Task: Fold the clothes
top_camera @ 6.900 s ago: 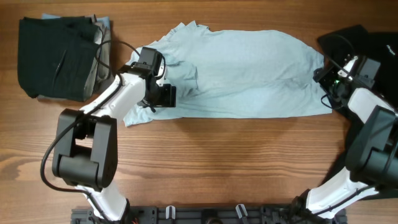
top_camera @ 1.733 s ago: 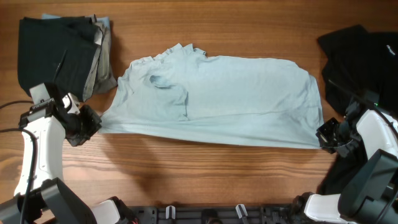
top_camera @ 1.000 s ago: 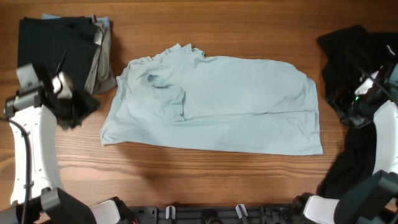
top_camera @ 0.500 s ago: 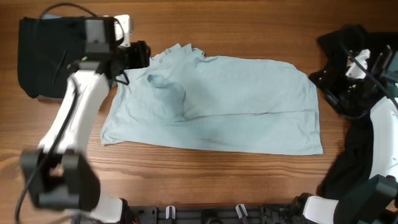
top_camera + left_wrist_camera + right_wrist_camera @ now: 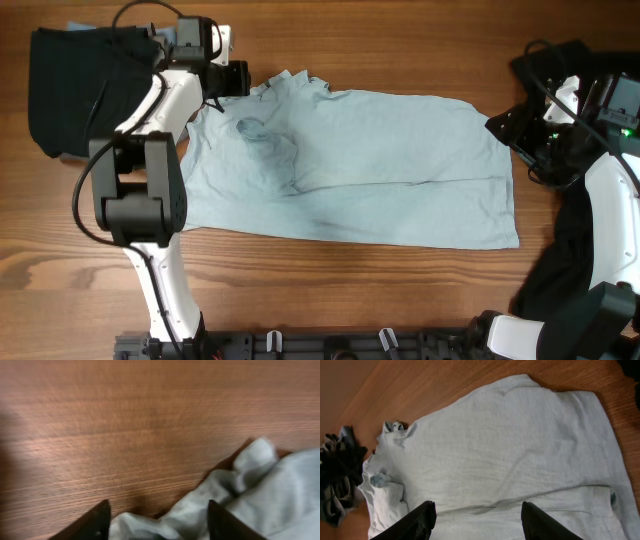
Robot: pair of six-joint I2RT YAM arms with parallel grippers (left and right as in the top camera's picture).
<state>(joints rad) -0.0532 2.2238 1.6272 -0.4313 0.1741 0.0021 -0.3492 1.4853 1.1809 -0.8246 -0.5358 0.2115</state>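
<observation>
The clothes in play are a pale light-blue T-shirt (image 5: 370, 160) lying flat across the middle of the table, its lower edge folded up. My left gripper (image 5: 235, 78) is open at the shirt's upper-left corner; in the left wrist view its gripper (image 5: 159, 525) hangs over the rumpled shirt edge (image 5: 270, 490). My right gripper (image 5: 500, 128) is open at the shirt's upper-right corner; in the right wrist view the gripper (image 5: 480, 522) hovers above the shirt (image 5: 510, 460), touching nothing. A black T-shirt (image 5: 575, 65) lies crumpled at the far right.
A folded pile of dark garments (image 5: 90, 95) sits at the back left, just behind the left arm. Black fabric (image 5: 570, 250) also trails down the right edge under the right arm. Bare wooden table (image 5: 330, 290) runs along the front.
The left arm has swung from the left edge up to the shirt's upper-left corner. The right arm has shifted slightly left, onto the upper-right corner. The shirt has been pulled toward the front.
</observation>
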